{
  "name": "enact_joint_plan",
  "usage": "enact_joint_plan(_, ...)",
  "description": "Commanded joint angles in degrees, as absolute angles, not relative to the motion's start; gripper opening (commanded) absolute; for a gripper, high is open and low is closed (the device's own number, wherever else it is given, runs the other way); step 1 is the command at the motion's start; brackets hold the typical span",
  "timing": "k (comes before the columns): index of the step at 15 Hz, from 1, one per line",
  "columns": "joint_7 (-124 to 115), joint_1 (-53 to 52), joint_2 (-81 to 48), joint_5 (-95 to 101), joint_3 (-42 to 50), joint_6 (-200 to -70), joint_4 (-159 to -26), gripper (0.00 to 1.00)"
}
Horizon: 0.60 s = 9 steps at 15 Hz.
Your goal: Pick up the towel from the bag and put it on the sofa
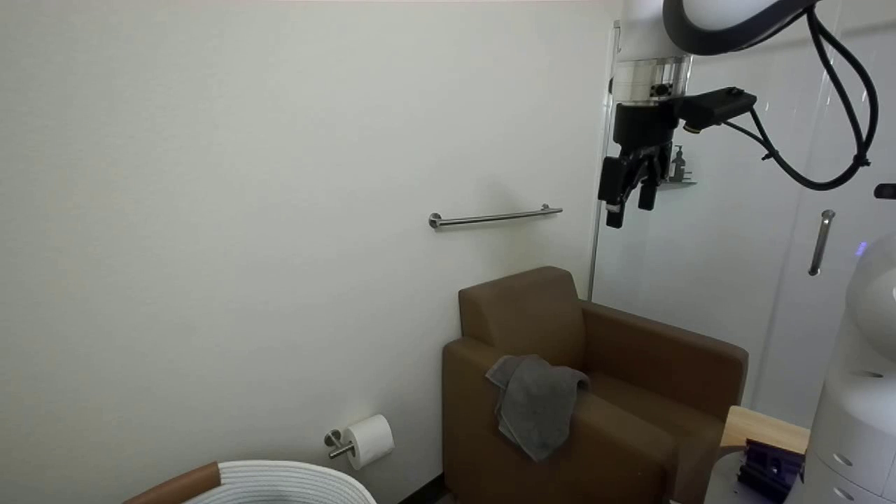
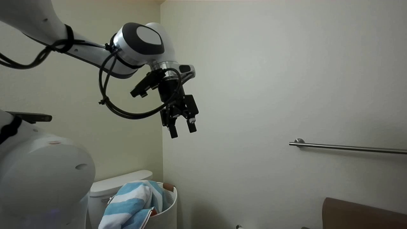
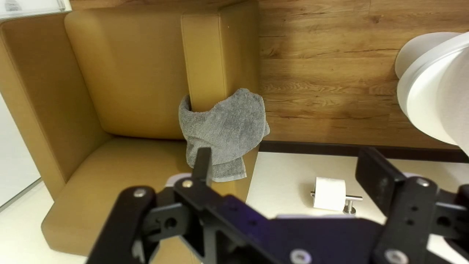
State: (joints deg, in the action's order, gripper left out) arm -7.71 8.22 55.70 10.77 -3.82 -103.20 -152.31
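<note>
"Watching the pincer [image 2: 182, 129] hang high, fingers [image 3: 203, 165] spread, nothing between them. Where do we have the towel [image 2: 127, 205]?"

"Blue-and-white, bunched in the bag [image 2: 168, 217] and spilling over its edge, in an exterior view. Well apart from us, lower down. Wrist view shows none of it; we see mostly sofa [image 3: 139, 161] there."

"First worry?"

"A bad bite. Brown handle [image 2: 168, 187] sits at the edge, just beside the towel. If we descend off line, we may pinch handle or edge and drag the whole bag along."

"And a shallow bite?"

"One fold only. Looks thick and loose, so we'd guess its weight could pull it free midway, or the hanging end snag on the bag. Toilet tank [image 2: 111, 184] stands near too; a sideways approach might bump it."

"Far end?"

"Grey cloth [image 1: 539, 406] drapes over one arm of the sofa. If we release there, our towel could slide off and take that cloth along. We'd favour the seat [image 3: 128, 77], lifting high first so nothing trails."
</note>
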Motion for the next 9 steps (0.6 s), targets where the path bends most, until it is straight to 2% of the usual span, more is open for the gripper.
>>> enact_joint_plan(1,-10.5,7.6,56.4,11.3,-4.5,-103.4,-153.1,1.00)
enact_joint_plan(5,-18.2,5.0,58.9,8.9,-10.1,-108.9,-157.6,1.00)
enact_joint_plan(9,-26.2,-1.3,56.2,0.2,-16.8,-117.6,-160.4,1.00)
